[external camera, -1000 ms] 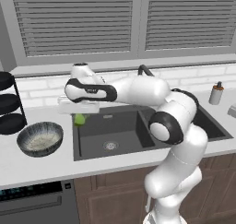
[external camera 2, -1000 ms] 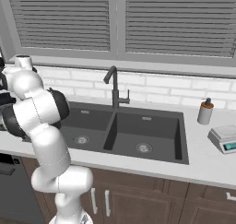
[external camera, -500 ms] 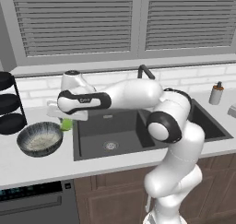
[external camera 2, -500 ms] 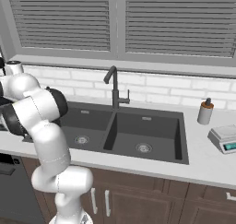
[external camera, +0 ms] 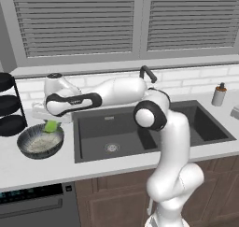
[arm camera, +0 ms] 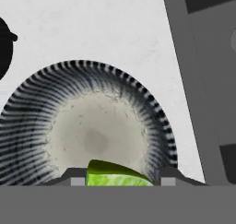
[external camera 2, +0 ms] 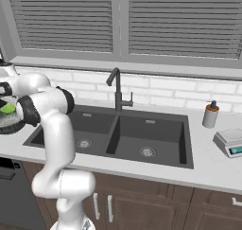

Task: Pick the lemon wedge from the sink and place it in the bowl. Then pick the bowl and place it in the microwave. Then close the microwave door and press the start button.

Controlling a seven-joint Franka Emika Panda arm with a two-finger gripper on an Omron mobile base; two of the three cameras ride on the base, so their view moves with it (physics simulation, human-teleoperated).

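Pincer [arm camera: 119, 181] clamping tiny yellow-green lemon wedge [arm camera: 117, 174], hovering over round streaked cream-inside bowl [external camera: 28, 138] on white table [external camera: 37, 167], lining up for drop.

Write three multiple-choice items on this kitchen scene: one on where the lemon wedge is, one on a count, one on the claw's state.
1. Where is the lemon wedge?
A. lying on a sink drain
B. held just above the bowl
C. beside the soap bottle

2. How many basins does the sink have?
A. one
B. two
C. three

3. What is the claw doing?
A. gripping the lemon wedge
B. gripping the bowl's rim
C. hanging open with nothing in it

Answers:
1 B, the left base view shows the wedge over the bowl's far edge.
2 B, the right base view shows two basins, each with its own drain.
3 A, the hand view shows the green wedge between the fingertips.
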